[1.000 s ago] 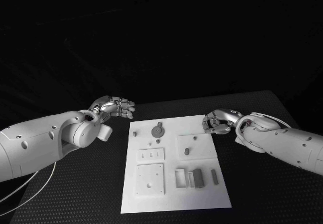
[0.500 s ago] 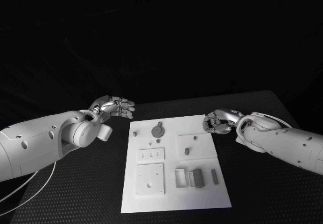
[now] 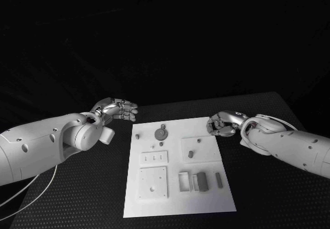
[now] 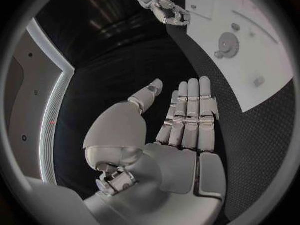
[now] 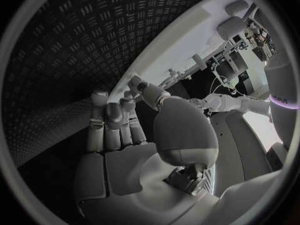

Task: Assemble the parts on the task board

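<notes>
Nothing has shifted since the earlier frames; my left robot hand (image 3: 118,110) hovers released beside the task board's (image 3: 177,195) far left corner, my right robot hand (image 3: 223,124) hangs curled at its far right edge, whether grasping I cannot tell; the parts (image 3: 199,182) lie on the board mid-tabletop (image 3: 76,191); I judge a first pick comes next, needing a reach inward; dark room beyond.

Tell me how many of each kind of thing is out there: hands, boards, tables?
Hands: 2 (left hand, right hand)
Task board: 1
Table: 1
Total: 4
The small grey parts on the board are too small and close-set to count surely.
</notes>
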